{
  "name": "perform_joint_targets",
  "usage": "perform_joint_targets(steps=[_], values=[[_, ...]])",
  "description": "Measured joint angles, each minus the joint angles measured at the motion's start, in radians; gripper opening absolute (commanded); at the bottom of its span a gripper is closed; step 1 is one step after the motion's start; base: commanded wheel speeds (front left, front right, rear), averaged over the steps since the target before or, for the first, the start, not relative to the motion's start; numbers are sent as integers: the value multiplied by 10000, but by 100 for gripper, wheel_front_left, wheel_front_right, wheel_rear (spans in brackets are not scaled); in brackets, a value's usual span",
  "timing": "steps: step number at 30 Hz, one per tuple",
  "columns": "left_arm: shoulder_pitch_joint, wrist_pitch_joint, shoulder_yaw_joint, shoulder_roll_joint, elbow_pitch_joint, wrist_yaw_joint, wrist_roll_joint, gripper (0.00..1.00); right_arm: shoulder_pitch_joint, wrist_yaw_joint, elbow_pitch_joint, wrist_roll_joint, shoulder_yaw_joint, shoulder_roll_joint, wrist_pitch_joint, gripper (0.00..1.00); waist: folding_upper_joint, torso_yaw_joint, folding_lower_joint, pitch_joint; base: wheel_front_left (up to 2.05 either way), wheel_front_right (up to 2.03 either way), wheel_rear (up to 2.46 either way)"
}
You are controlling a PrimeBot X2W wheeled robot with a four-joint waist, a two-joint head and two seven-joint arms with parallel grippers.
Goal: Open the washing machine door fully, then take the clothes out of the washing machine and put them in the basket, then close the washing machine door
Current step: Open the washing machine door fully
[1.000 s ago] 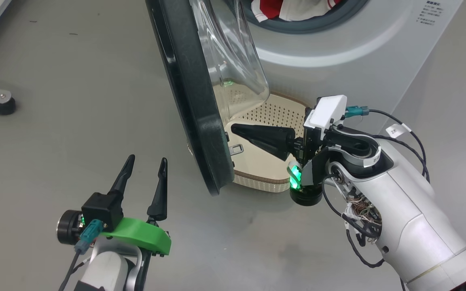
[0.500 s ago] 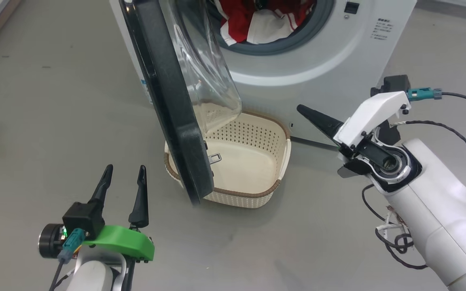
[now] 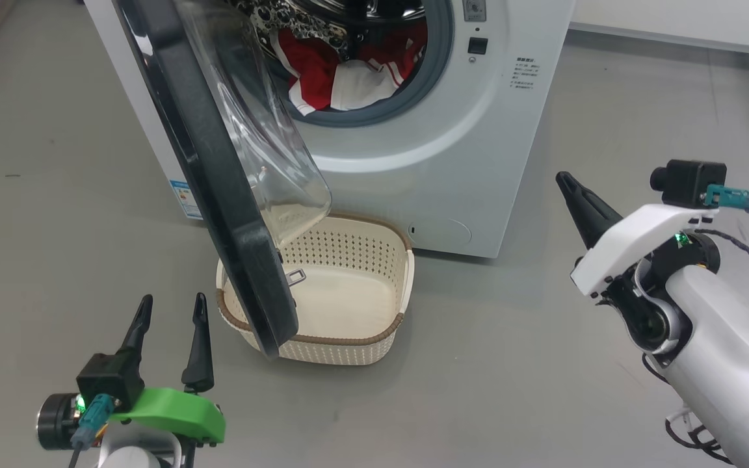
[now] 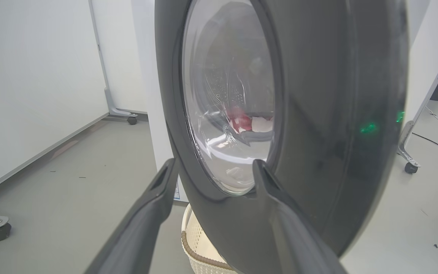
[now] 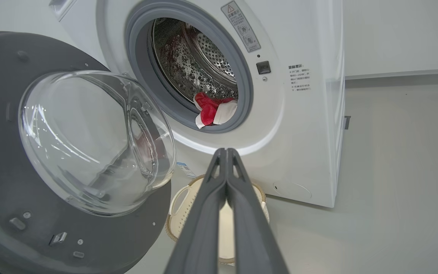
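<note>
— Grey bare floor [image 3: 56, 195] runs all around. What sits nearest?

— Nearest, at the near left, the left gripper [image 3: 173, 299] hangs over the floor. Its 2 dark fingers are spread wide with nothing between them. They point toward the far side, just left of the basket's near corner and apart from it.

— And the other arm?

— At the right, a little farther off, is the right gripper [image 3: 564, 179]. Its 2 fingers are pressed flat together, gripping nothing. They aim at the washing machine and are well apart from it.

— Where is the basket?

— The basket [image 3: 335, 351] stands on the floor just in front of the washing machine, between the 2 arms. The low edge of the washing machine door [image 3: 218, 195] hangs over its left part. Whether door and basket touch, I cannot tell.

— How does the door stand?

— Swung out from the left side, it is nearly edge-on to the head view. Its clear glass bowl faces right.

— And beyond it?

— The washing machine [image 3: 478, 162] stands farthest, its round mouth uncovered. The clothes [image 3: 342, 84], red with a white panel, lie in the steel drum, low at the mouth against the grey seal.
</note>
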State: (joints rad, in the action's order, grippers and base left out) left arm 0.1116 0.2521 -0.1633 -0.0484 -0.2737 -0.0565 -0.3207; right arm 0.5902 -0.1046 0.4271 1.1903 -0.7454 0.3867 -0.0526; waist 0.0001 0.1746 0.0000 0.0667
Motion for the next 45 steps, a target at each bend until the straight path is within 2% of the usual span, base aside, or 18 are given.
perform_joint_targets(steps=[3,4,11,15,19,30,45], values=[[-164,0,35,0,-10,0,4,100,-224,59,0,-930,-238,276,-727,0,0,-150,0,-172,0,0,0],[-164,0,35,0,-10,0,4,100,-224,59,0,-930,-238,276,-727,0,0,-150,0,-172,0,0,0],[-337,0,107,2,13,33,59,100,-797,955,-69,-2107,-336,487,-2188,0,0,-377,0,-454,0,0,0],[-475,0,171,0,21,92,102,100,-1295,1609,-196,-2462,-42,500,-2176,0,0,-428,0,-595,0,0,0],[-537,0,192,2,36,102,155,100,-1836,1883,-385,-2638,182,380,-2111,0,0,-455,0,-646,0,0,0],[-634,0,376,8,140,148,159,100,-3074,2205,-1678,-3879,1707,-249,-2079,0,0,-582,0,-756,0,0,0],[-718,0,662,17,259,192,332,100,-4627,2234,-2642,-5298,2911,-872,-2080,0,0,-828,0,-500,0,0,0]])
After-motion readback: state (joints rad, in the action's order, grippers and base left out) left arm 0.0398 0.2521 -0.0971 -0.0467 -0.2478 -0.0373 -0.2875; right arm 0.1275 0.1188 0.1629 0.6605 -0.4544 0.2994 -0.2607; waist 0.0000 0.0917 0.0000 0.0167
